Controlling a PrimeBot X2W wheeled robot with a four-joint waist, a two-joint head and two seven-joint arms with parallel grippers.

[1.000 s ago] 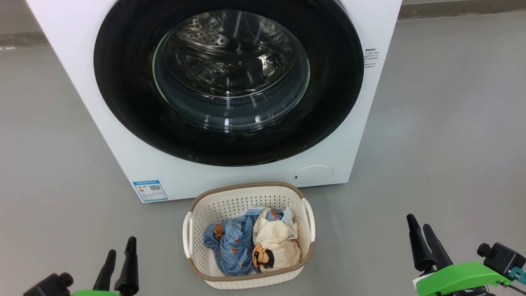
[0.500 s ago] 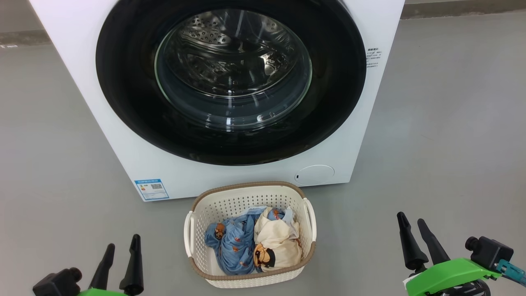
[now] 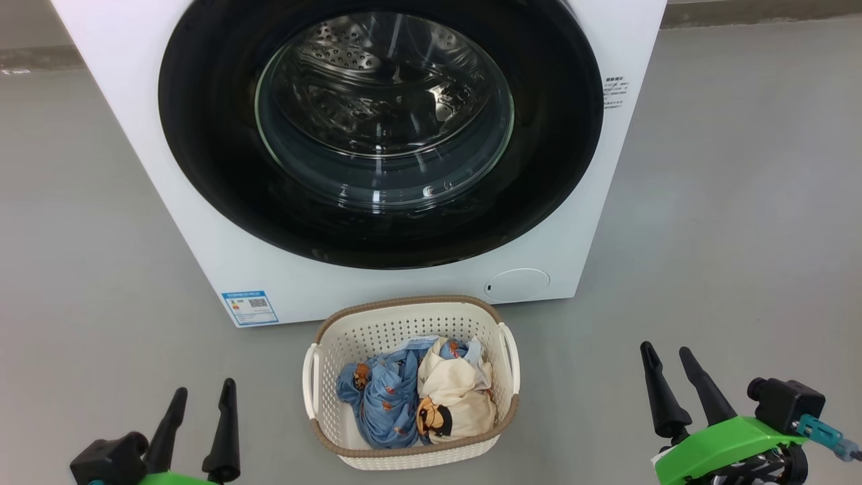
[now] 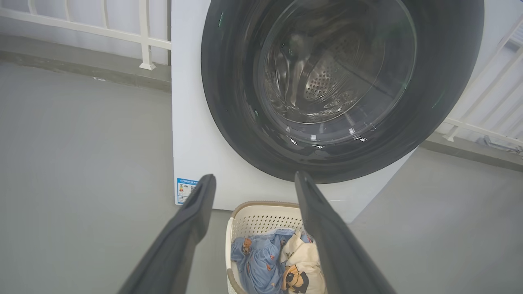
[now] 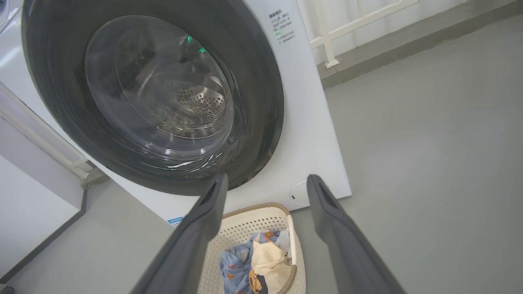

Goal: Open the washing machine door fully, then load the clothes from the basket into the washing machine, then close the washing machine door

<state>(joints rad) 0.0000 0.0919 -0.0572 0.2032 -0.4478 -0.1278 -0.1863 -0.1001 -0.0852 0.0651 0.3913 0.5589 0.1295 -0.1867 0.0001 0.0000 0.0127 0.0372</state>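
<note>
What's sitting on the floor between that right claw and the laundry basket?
Nothing. The head view shows bare grey floor all the way from the right claw to the basket.

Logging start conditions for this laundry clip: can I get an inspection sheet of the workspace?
surface: smooth grey floor.
job's things: washing machine door shut on the white washing machine; basket on the floor before it, holding the clothes.
clutter: nothing seen.
grippers: left gripper and right gripper open, empty, low either side of the basket.
cables: thin lead with teal plug by the right wrist camera.
surroundings: white railing on a kerb behind the machine.
</note>
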